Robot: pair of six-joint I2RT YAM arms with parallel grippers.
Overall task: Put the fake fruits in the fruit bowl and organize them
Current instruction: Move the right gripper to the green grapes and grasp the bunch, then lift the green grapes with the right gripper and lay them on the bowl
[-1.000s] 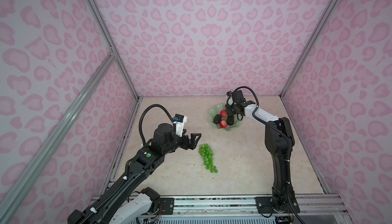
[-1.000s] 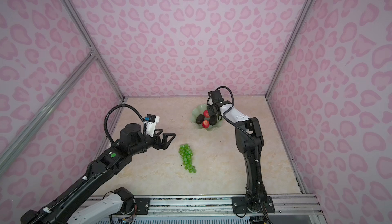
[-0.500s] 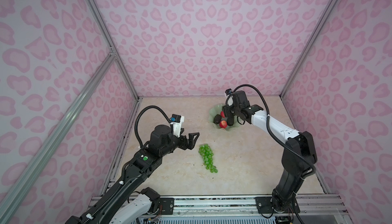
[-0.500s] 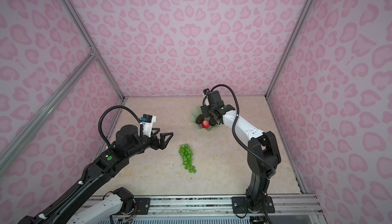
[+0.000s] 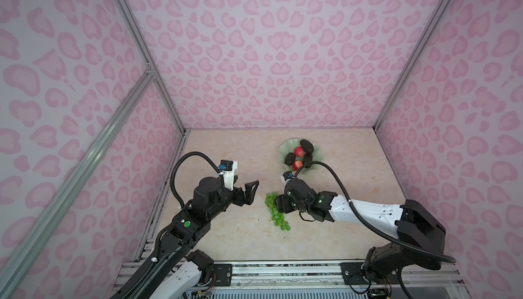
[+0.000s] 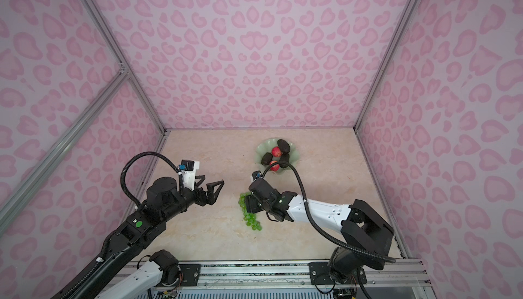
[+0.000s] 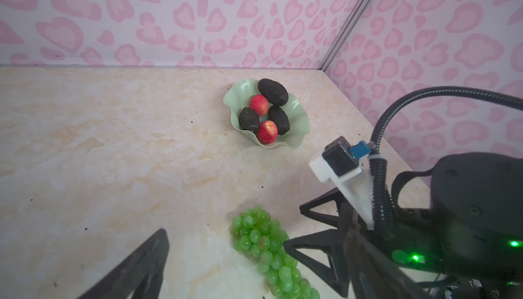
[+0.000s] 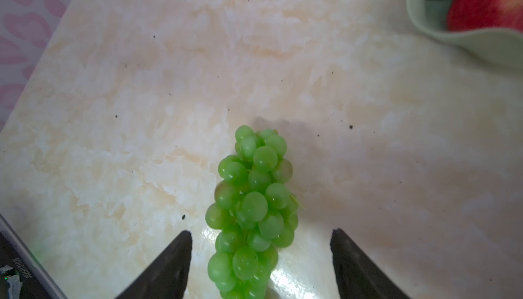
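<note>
The green grapes lie on the marble table, near its middle. My right gripper is low over the bunch and open, with one fingertip on each side and a gap to both. The left wrist view shows the same gripper at the grapes. The fruit bowl stands at the back. It holds three dark avocados and two red apples. My left gripper hovers open and empty, left of the grapes.
Pink patterned walls with metal corner posts close in the table on three sides. The right arm's black cable arcs up just in front of the bowl. A metal rail runs along the front edge.
My right arm has swung back from the bowl and come down over the grapes, its jaws opening wider. The left arm has barely shifted.
</note>
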